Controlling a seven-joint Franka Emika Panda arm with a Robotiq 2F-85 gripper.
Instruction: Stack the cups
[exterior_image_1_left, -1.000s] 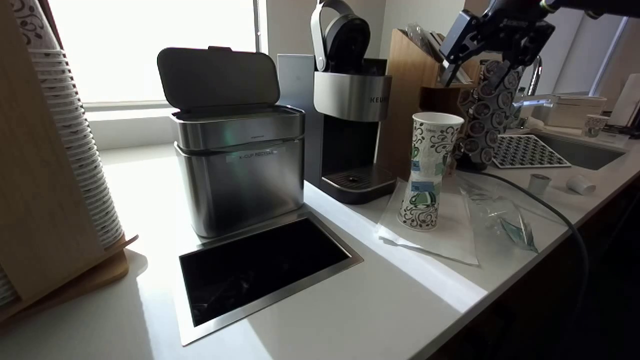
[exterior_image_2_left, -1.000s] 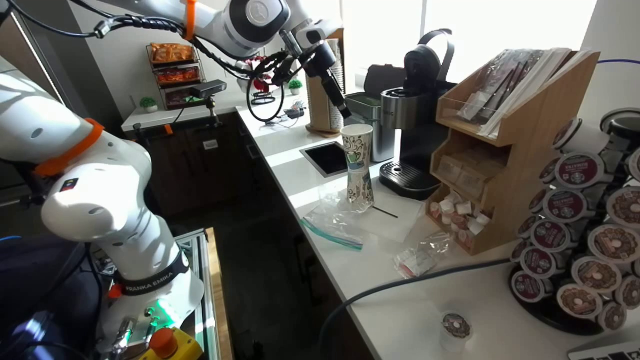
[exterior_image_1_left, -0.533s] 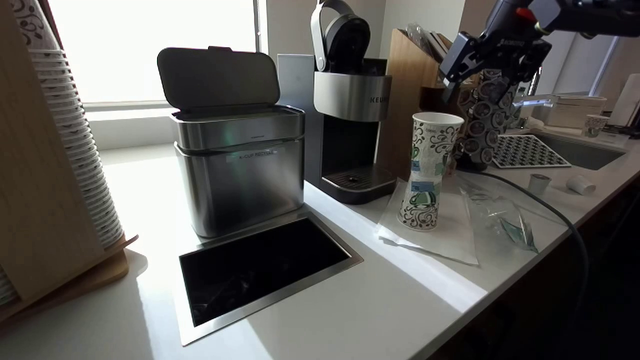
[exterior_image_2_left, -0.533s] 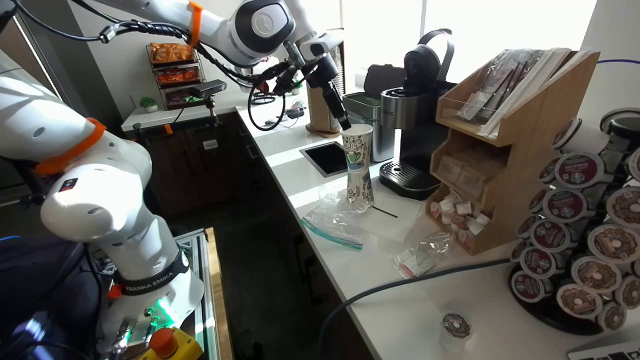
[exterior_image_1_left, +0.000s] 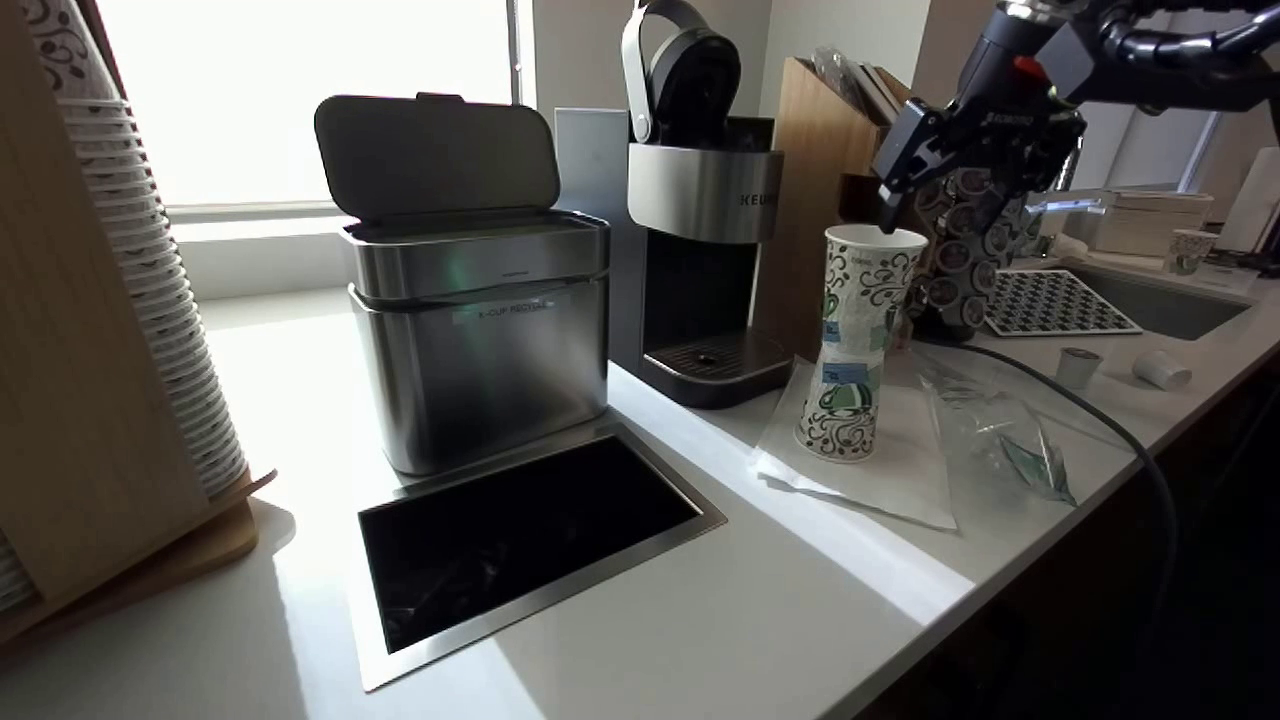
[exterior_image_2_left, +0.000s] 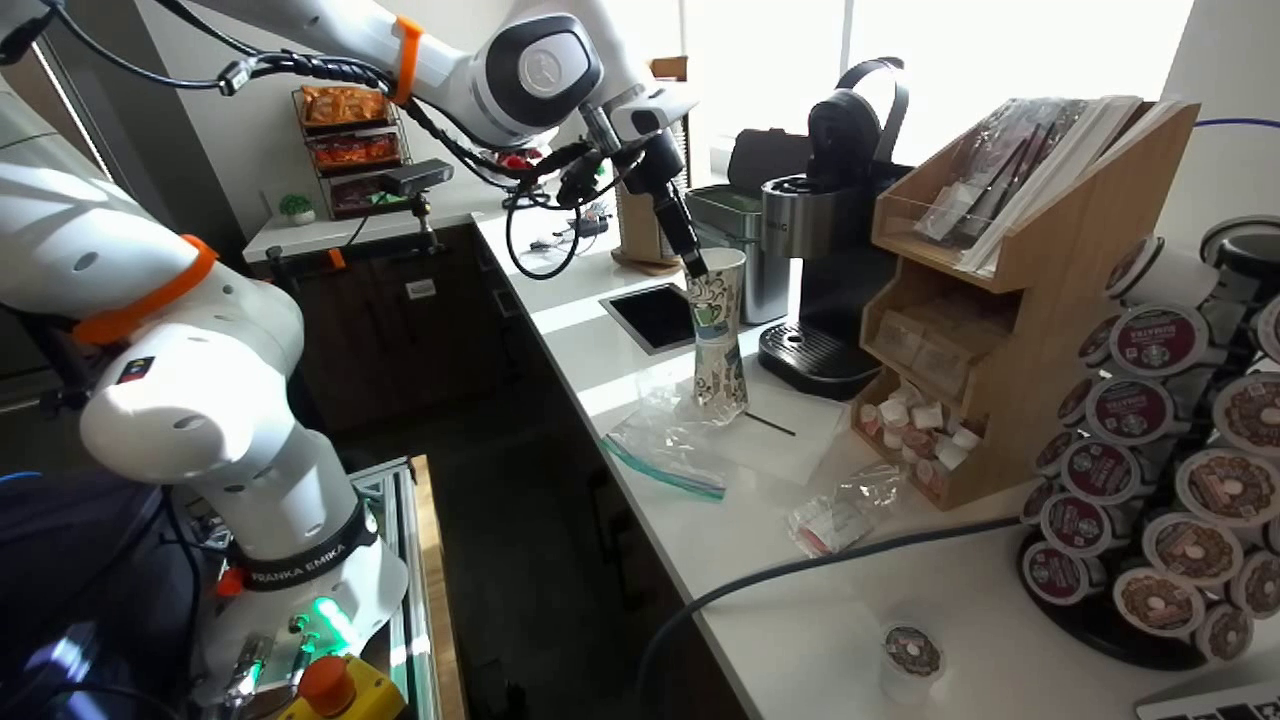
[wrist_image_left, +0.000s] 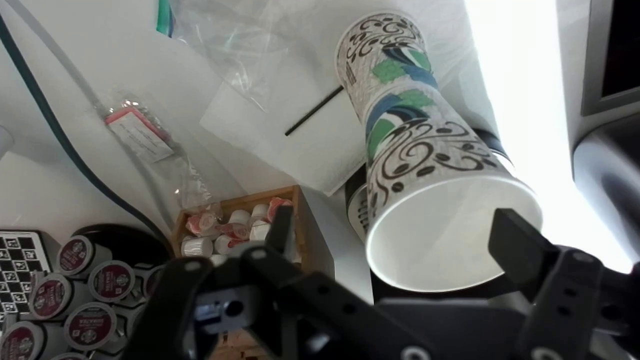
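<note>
Wrist view: the claw (wrist_image_left: 397, 230) gapes wide and empty, one fingertip (wrist_image_left: 517, 245) overlapping the upper cup (wrist_image_left: 430, 162), so an off-centre descent could snag its rim and topple it from the upturned lower cup (wrist_image_left: 387, 57).

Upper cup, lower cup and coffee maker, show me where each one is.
Upper cup (exterior_image_1_left: 868, 290), in an exterior view: patterned outer side.
Lower cup (wrist_image_left: 386, 61), in the wrist view: patterned outer side.
Coffee maker (exterior_image_1_left: 702, 195), in an exterior view: silver front.
</note>
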